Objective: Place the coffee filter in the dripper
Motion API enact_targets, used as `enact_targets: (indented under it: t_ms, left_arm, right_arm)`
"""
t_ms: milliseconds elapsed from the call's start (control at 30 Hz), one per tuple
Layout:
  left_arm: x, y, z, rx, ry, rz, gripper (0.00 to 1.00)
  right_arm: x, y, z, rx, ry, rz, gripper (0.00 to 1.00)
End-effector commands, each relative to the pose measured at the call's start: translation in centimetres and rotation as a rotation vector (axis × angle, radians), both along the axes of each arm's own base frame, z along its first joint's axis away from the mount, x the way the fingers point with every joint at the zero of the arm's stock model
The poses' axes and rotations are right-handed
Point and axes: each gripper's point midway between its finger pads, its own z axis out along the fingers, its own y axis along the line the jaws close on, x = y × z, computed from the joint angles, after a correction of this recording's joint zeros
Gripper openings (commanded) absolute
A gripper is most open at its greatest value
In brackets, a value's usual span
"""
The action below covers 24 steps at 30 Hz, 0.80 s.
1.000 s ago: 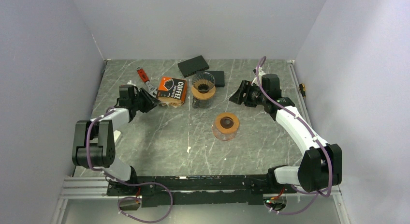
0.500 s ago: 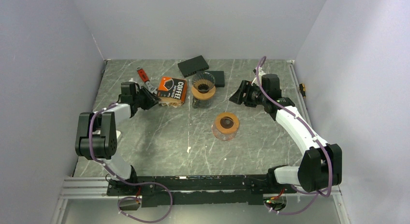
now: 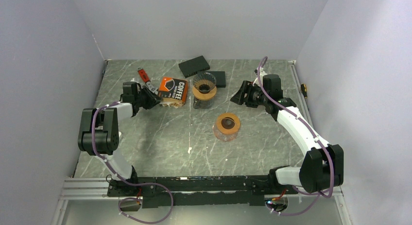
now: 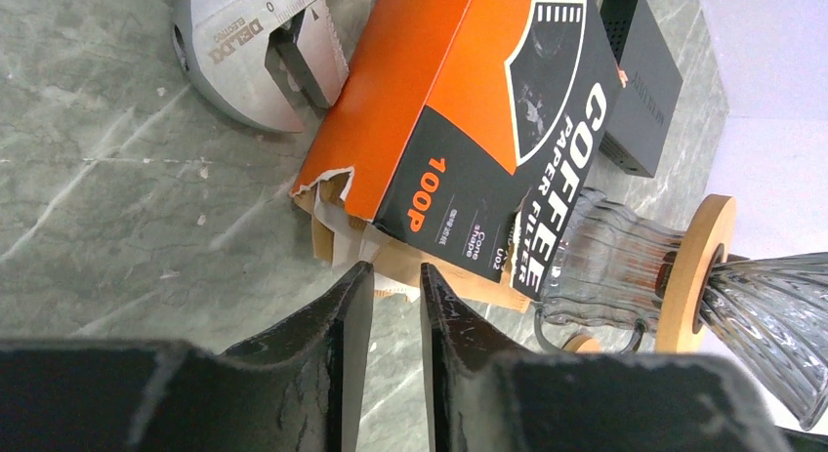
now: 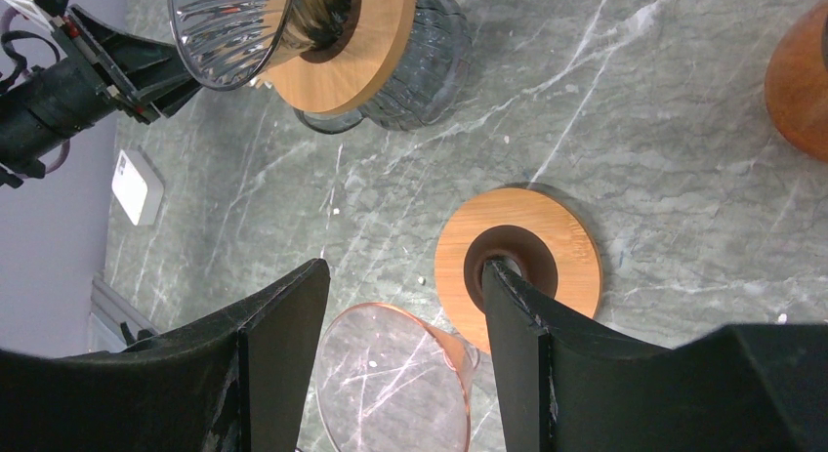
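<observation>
The orange and black coffee filter box (image 3: 173,90) (image 4: 469,130) lies on the table. Its torn end faces my left gripper, and pale paper filters (image 4: 386,262) stick out of it. The left gripper (image 3: 149,99) (image 4: 393,281) is open by a narrow gap, its tips right at the filters' edge, and bare table shows between the fingers. A grey glass dripper (image 3: 204,84) (image 4: 771,296) (image 5: 283,27) with a wooden collar stands on a glass server. A pinkish dripper (image 3: 227,126) (image 5: 400,374) lies on its side. The right gripper (image 3: 243,95) (image 5: 405,276) hangs open above it, holding nothing.
A silver adjustable wrench (image 3: 148,84) (image 4: 249,52) with a red handle lies left of the box. Two black boxes (image 3: 194,66) (image 3: 218,78) sit behind the grey dripper. Grey walls close in the table on three sides.
The left gripper's jaws have narrowed a little at the box's torn end, and the left arm's elbow has swung farther up the table. The right arm has not moved.
</observation>
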Motion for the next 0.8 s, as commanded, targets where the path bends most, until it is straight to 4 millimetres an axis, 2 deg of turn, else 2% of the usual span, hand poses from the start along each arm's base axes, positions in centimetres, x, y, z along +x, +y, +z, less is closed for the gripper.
enact_targets:
  t_ms: [0,100,300,567,767]
  left_arm:
    - [1.7,-0.2,2.3,-0.027,-0.088,-0.001,0.28]
    - [1.7,-0.1,2.7,-0.023,-0.102,0.005,0.22]
    - [1.4,0.0,3.0,-0.02,-0.117,0.011,0.0]
    - [0.2,-0.1,3.6,-0.027,-0.13,0.012,0.0]
    - [-1.9,-0.1,4.6,-0.032,-0.135,0.02,0.0]
  right_arm:
    - [0.6,-0.1,1.8,0.005,-0.071,0.0,0.63]
    - [0.5,-0.1,1.8,0.006,-0.07,0.0,0.63]
    - [0.5,-0.1,1.9,0.006,-0.072,0.0,0.63]
    - [0.5,-0.1,2.0,0.006,-0.074,-0.001,0.63]
    - [0.5,0.0,2.5,0.017,-0.081,0.004,0.63]
